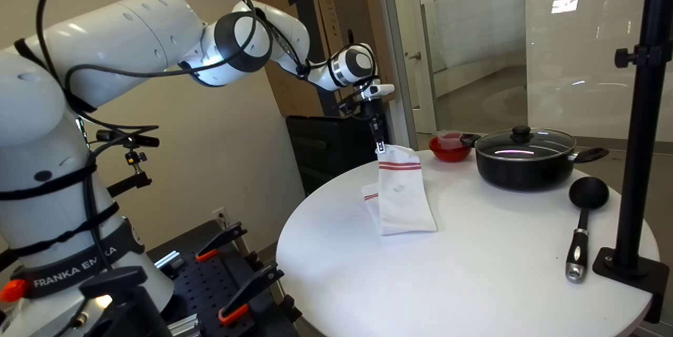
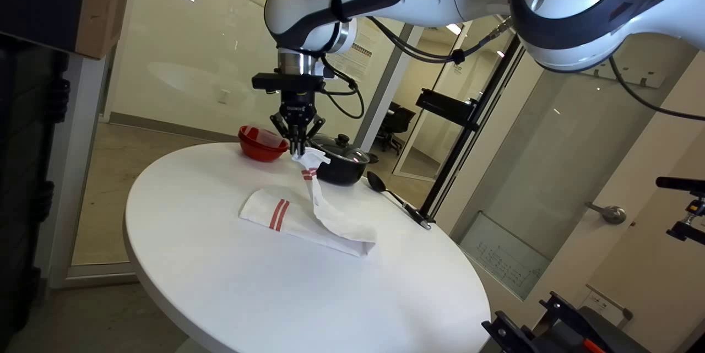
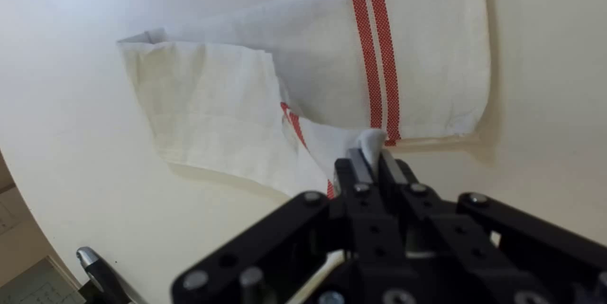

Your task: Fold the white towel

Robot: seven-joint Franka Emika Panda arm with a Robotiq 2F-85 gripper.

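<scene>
One Robotiq gripper (image 3: 373,164) pinches a raised end of the red-striped white dish towel (image 1: 404,201). The towel's opposite striped end lies flat on the round white table (image 1: 347,268) below.

In an exterior view, a lidded pot (image 1: 520,174) stands on the worktop (image 1: 473,274) right of centre, a red bowl (image 1: 449,155) just left of it; a ladle (image 1: 580,246) lies lower right, near a pole (image 1: 640,142).

FRANKA EMIKA, partly covered, marks the arm (image 1: 131,32); beyond the far edge of the table (image 1: 462,253), "05" shows on glass (image 1: 476,27).
</scene>
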